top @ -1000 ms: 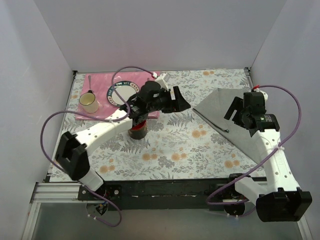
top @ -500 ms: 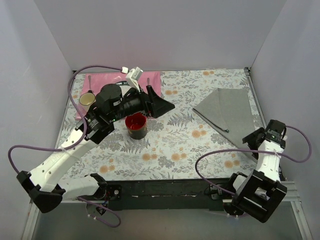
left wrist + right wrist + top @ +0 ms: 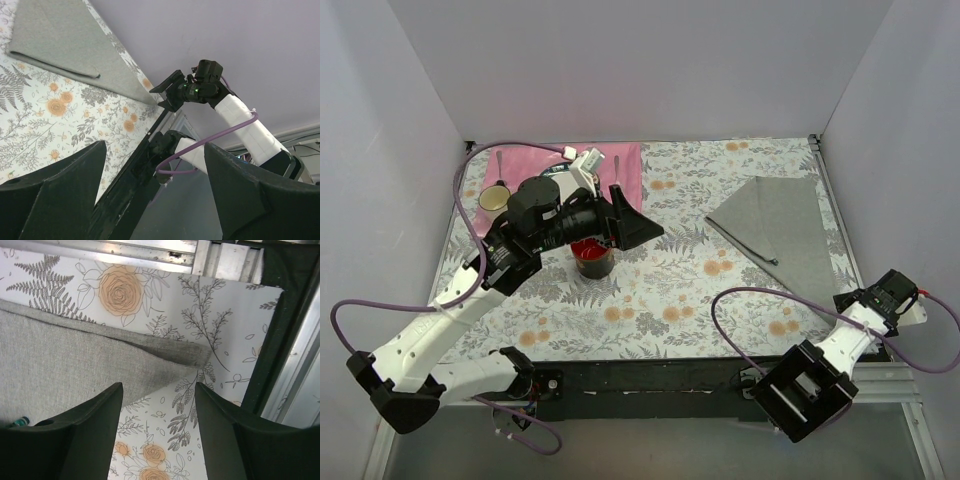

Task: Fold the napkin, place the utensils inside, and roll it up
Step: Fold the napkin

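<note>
We find both claws wide and empty, right gripper [image 3: 156,390] over the near corner of the napkin [image 3: 775,225], left gripper [image 3: 155,145] well left of it; a pinch there may drag the cloth and shift the utensil [image 3: 740,242] at its edge.

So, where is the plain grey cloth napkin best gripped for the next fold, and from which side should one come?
Probably at the near pointed corner of the grey cloth napkin, coming from the table's right edge. There the layers taper to a thin, free tip lying flat, and the open right gripper hangs close to it.
</note>
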### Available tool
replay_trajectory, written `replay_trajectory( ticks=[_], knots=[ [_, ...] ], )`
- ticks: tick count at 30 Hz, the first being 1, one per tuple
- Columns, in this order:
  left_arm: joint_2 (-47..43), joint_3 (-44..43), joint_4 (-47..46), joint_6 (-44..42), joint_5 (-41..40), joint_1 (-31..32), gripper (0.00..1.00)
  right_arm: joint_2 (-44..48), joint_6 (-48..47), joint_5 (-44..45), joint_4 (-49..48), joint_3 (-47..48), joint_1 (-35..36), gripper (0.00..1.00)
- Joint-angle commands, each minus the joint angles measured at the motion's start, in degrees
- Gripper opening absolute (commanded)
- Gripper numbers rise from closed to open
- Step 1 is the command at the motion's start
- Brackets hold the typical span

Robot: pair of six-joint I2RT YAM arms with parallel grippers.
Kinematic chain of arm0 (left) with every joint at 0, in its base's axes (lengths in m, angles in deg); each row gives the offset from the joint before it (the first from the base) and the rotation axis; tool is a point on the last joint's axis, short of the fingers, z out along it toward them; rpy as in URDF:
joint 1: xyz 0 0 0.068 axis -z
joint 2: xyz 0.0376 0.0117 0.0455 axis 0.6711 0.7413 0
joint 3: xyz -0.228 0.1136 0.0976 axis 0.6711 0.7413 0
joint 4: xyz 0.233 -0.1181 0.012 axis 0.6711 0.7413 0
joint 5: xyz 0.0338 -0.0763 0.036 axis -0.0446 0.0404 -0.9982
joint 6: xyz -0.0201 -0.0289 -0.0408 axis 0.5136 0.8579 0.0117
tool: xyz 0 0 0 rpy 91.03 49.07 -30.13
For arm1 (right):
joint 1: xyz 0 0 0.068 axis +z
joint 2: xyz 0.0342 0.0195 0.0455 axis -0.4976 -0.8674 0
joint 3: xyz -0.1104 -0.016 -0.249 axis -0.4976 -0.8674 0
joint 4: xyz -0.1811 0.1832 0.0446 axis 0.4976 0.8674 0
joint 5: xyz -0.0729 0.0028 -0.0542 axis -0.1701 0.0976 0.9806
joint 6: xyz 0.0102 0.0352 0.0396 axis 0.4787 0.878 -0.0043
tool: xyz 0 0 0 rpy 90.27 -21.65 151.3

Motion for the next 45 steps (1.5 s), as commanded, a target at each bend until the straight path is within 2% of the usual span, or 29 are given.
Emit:
replay_trajectory(
  ticks=[1, 4, 11, 22, 24, 28, 36, 43, 45],
  knots=[
    [2.0, -1.8, 0.9, 0.1, 3.5, -0.2, 0.79, 2.4, 4.7, 5.1, 0.0, -1.5, -1.8, 0.66],
    [2.2, -1.9, 0.5, 1.1, 3.8, -0.2, 0.79, 3.1, 5.5, 5.0, -0.6, -2.8, -2.6, 0.61],
    [1.4, -0.9, 0.3, 1.4, 4.2, -0.2, 0.79, 1.7, 5.7, 6.4, -1.5, -3.9, -3.3, 0.61],
    [0.9, -1.6, 2.0, 0.4, 2.2, -0.2, 0.79, -2.3, 4.2, 4.9, -8.6, -5.9, -4.3, 0.59],
    [0.9, -1.6, 1.9, 0.4, 1.9, -0.2, 0.79, -2.9, 3.6, 4.8, -9.2, -5.6, -4.3, 0.54],
    [1.0, -1.3, 1.5, 0.8, 2.1, -0.2, 0.80, -4.0, 3.1, 4.6, -9.7, -5.5, -4.4, 0.53],
    [0.8, -0.7, 0.5, 1.5, 2.6, -0.2, 0.80, -1.8, 2.8, 2.2, -8.6, -4.7, -4.4, 0.30],
    [-0.2, 1.1, -0.2, 2.1, 2.1, -0.2, 0.80, -0.2, 1.5, -4.3, -7.8, -1.8, -4.1, 0.03],
    [-0.4, 1.6, -0.8, 2.5, 2.1, -0.2, 0.80, -0.2, 0.4, -6.0, -7.9, 0.3, -3.1, 0.01]
  ],
)
